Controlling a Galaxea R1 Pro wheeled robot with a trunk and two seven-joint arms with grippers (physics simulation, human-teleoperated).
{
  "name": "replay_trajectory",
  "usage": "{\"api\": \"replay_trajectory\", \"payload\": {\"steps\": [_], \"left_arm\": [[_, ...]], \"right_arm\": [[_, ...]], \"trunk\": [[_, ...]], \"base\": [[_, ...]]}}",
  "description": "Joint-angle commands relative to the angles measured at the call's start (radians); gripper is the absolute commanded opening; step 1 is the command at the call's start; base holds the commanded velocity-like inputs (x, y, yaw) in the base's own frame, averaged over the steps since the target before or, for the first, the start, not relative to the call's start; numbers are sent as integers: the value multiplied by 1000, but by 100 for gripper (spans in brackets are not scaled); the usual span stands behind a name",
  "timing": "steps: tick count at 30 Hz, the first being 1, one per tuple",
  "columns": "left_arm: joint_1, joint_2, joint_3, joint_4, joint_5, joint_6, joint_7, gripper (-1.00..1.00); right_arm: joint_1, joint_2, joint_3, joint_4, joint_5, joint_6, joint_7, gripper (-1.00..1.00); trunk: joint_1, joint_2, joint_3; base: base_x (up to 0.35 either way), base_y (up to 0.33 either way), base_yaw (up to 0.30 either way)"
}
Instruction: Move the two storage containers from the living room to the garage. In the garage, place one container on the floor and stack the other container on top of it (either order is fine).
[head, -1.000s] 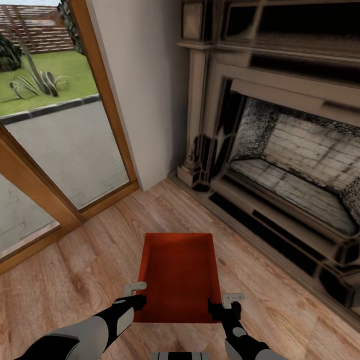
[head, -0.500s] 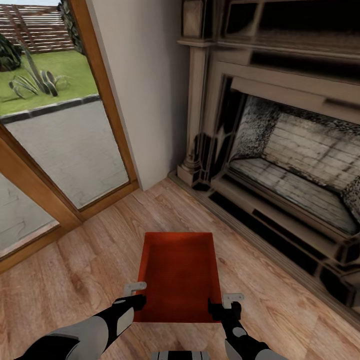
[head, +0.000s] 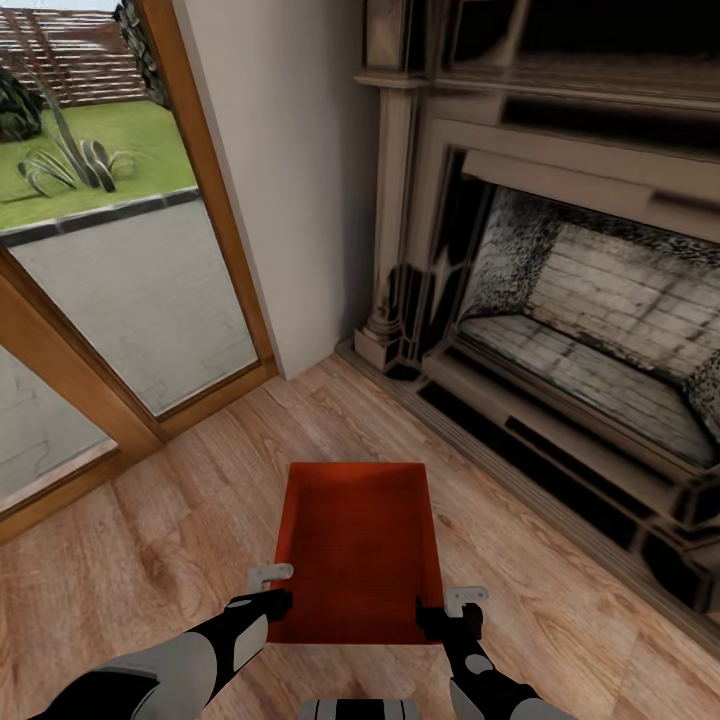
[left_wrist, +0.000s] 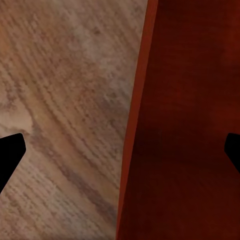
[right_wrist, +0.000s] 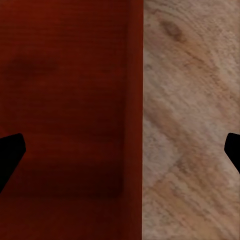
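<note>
At ten o'clock in the head view stand the wood-framed glass doors, with grass and paving beyond. The light wood-plank floor of the living room spreads below them. At seven o'clock the left pincer straddles the near left corner of the storage container, one finger outside the wall and one inside; the left wrist view shows its fingertips spread wide across that wall. The orange-red, lidless container sits at six o'clock, near the fireplace at two o'clock. At five o'clock the right pincer straddles the near right corner likewise, with its fingertips wide apart
</note>
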Motion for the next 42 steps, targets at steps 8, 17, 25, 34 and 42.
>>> {"api": "replay_trajectory", "payload": {"steps": [8,17,25,34,42], "left_arm": [[0,-1,-8,1,9,-2,2,100],[0,-6,-8,2,4,4,0,100],[0,-3,-8,1,-35,4,0,100],[0,5,-8,1,-37,0,-6,100],[0,6,-8,1,-37,-1,-5,100]], "right_arm": [[-1,0,5,1,5,-1,-9,100],[-1,0,5,1,5,-1,-9,100],[-1,0,5,1,5,-1,-9,100],[-1,0,5,1,5,-1,-9,100],[-1,0,5,1,5,-1,-9,100]], "trunk": [[0,0,-1],[0,0,-1],[0,0,-1],[0,0,-1],[11,-21,-10]], "base": [[0,0,0],[0,0,0],[0,0,0],[0,0,0],[0,0,0]]}}
